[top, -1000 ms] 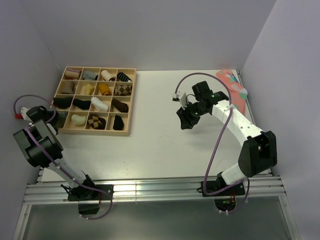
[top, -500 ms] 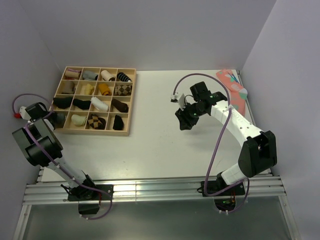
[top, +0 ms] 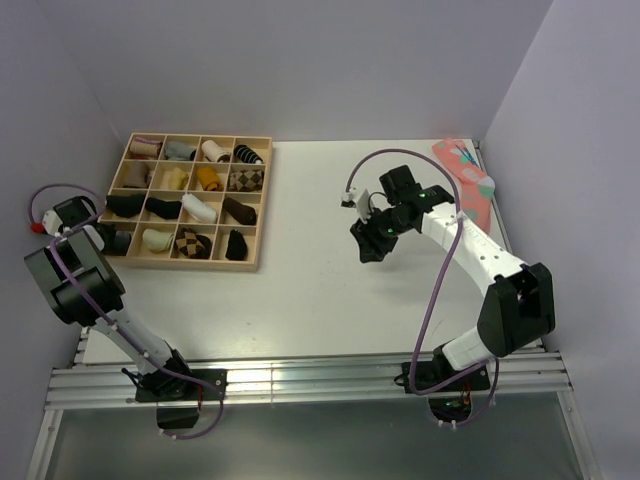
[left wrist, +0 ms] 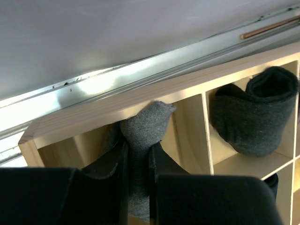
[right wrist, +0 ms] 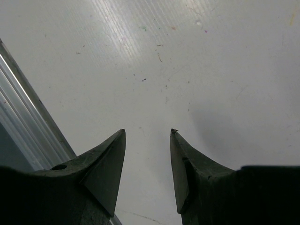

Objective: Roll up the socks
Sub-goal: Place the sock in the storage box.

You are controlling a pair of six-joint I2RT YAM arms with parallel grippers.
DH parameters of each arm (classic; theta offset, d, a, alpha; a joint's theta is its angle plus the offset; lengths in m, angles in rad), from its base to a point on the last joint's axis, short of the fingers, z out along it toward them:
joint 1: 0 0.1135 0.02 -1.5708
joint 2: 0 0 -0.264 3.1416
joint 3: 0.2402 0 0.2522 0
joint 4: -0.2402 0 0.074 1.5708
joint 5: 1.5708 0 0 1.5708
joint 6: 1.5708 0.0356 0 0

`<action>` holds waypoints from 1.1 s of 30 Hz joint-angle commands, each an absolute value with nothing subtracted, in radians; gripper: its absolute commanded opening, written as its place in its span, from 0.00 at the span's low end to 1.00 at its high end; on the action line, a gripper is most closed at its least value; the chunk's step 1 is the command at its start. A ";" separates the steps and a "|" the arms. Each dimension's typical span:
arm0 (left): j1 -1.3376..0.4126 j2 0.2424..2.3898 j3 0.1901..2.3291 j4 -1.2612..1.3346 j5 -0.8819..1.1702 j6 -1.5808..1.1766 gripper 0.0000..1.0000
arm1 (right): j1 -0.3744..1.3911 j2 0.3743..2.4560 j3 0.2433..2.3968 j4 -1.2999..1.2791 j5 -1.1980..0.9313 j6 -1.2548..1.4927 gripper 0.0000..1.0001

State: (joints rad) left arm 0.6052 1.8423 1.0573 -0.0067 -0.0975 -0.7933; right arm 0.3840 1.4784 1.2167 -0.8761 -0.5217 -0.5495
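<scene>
A dark charcoal-grey sock [left wrist: 140, 126] sits in the near-left corner compartment of the wooden organiser box [left wrist: 93, 110]. My left gripper [left wrist: 139, 147] is shut on it, one finger on each side, and the sock's rounded end bulges past the fingertips against the box wall. In the top view the left gripper [top: 108, 238] is at the box's left front corner [top: 185, 263], and the sock is mostly hidden there. My right gripper [top: 368, 245] is open and empty above the bare white table right of centre; in the right wrist view [right wrist: 148, 133] only table shows between its fingers.
The box holds several sock rolls, black, tan, white and checked; a black roll [left wrist: 255, 115] fills the compartment beside the grey sock. A salmon-pink dotted sock [top: 465, 175] lies at the table's far right corner. Walls close in on the left, back and right.
The left wrist has shifted slightly at the box's corner, still gripping the sock. The right gripper has barely moved, still open.
</scene>
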 commanded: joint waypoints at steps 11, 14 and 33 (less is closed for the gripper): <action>0.637 1.939 1.111 -0.356 -0.259 -0.891 0.00 | 0.394 1.410 1.161 -0.871 -0.522 -0.574 0.50; 0.632 1.953 1.129 -0.420 -0.305 -0.917 0.00 | 0.393 1.401 1.154 -0.870 -0.519 -0.578 0.50; 0.629 1.888 1.149 -0.517 -0.361 -0.985 0.25 | 0.393 1.379 1.132 -0.873 -0.494 -0.577 0.50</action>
State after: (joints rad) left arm 0.5522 1.8828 1.1988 -0.3023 -0.2787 -0.9340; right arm 0.3866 1.4082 1.1366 -0.8764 -0.4999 -0.5678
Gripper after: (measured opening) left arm 0.235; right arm 0.503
